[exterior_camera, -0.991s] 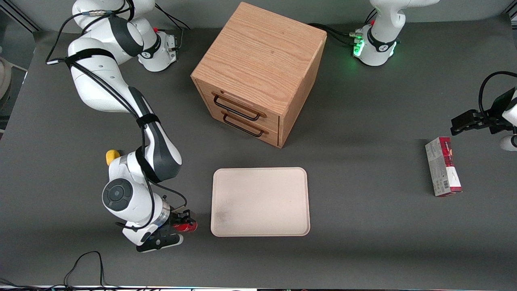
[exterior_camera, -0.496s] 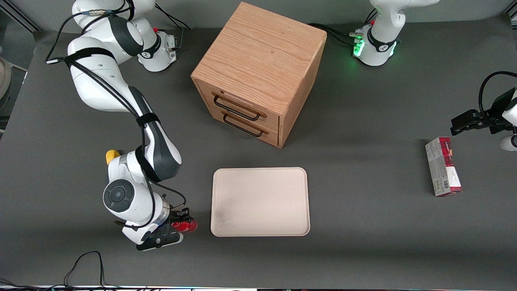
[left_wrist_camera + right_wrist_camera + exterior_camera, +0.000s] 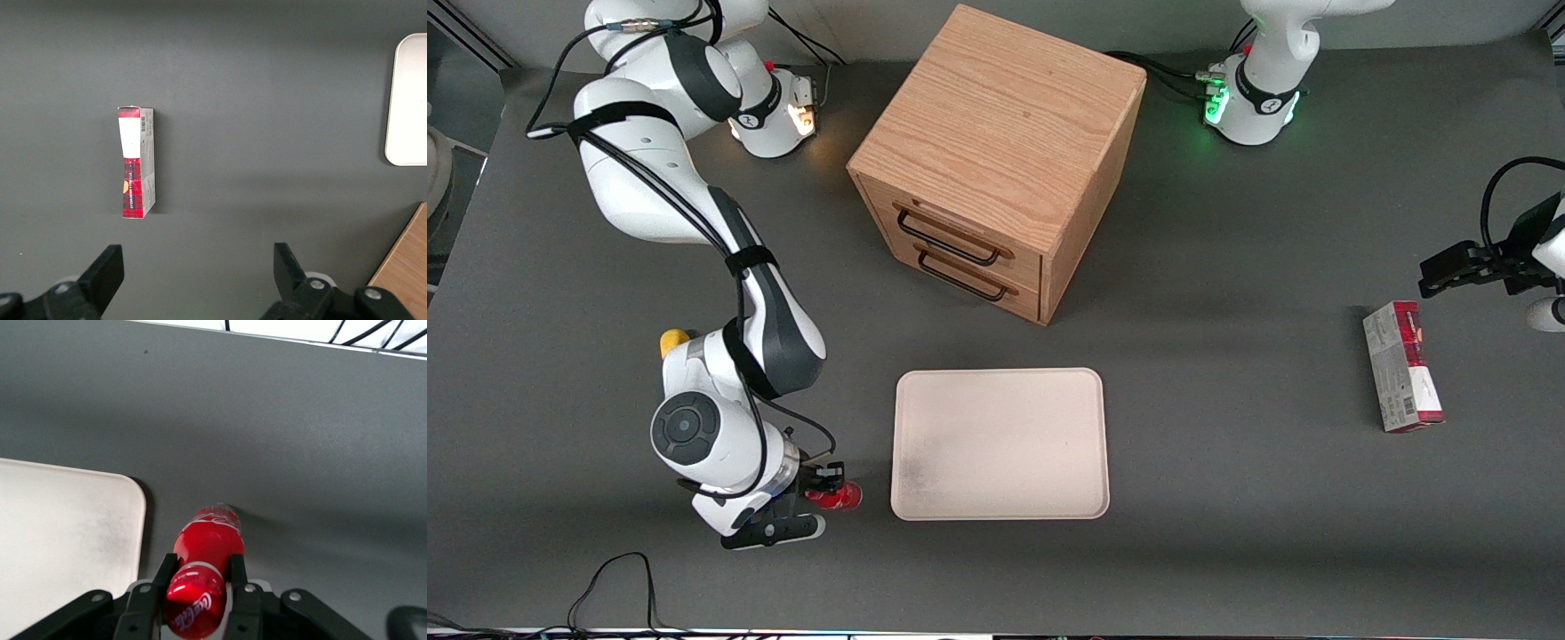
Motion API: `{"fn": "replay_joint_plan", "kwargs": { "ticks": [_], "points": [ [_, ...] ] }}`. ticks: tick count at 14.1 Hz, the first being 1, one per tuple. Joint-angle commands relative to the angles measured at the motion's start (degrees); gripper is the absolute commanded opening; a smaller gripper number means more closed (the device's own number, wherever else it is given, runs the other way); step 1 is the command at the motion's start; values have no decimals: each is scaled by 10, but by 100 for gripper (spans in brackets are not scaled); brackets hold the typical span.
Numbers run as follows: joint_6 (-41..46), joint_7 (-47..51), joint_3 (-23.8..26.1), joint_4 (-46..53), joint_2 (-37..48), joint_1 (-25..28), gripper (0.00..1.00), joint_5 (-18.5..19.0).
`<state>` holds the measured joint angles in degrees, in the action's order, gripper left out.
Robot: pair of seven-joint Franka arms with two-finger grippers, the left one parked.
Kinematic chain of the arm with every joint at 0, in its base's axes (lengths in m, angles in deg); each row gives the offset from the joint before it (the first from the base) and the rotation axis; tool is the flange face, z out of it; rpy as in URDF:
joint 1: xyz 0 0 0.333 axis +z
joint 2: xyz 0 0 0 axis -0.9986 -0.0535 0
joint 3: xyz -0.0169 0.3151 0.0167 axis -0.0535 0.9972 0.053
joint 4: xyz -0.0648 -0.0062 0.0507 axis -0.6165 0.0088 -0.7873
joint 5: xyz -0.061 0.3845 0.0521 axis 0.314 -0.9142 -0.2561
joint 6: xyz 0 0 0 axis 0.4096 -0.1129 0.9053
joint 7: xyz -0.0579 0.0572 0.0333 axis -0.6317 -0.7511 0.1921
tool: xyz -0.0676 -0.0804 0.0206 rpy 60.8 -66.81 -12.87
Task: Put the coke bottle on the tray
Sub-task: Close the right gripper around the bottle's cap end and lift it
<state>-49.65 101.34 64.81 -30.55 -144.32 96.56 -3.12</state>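
Note:
The coke bottle (image 3: 841, 497) is small and red, and it sits between the fingers of my gripper (image 3: 824, 486), which is shut on it. The wrist view shows the two black fingers (image 3: 165, 570) pressed against both sides of the bottle (image 3: 208, 543) near its middle. My gripper (image 3: 200, 565) hangs low over the table, beside the tray's short edge near the corner closest to the front camera. The beige tray (image 3: 1000, 444) lies flat with nothing on it, and one rounded corner of the tray (image 3: 67, 527) shows close to the bottle. The bottle is off the tray.
A wooden two-drawer cabinet (image 3: 996, 160) stands farther from the front camera than the tray. A yellow lump (image 3: 671, 340) lies by the working arm's forearm. A red-and-white carton (image 3: 1402, 378) rests toward the parked arm's end of the table, the same carton (image 3: 137, 163) the parked wrist sees.
The gripper has just closed on the bottle and has shifted only slightly. An amber light has come on at the working arm's base.

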Motion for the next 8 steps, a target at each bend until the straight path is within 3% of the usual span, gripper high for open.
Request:
{"fn": "replay_joint_plan", "kwargs": {
  "ticks": [1, 6, 8],
  "points": [
    [5, 32, 3, -5, 44, 1, 0, 8],
    [81, 52, -16, -47, 166, 18, 0, 8],
    [83, 130, -11, -60, 187, 35, 0, 7]
  ]
}}
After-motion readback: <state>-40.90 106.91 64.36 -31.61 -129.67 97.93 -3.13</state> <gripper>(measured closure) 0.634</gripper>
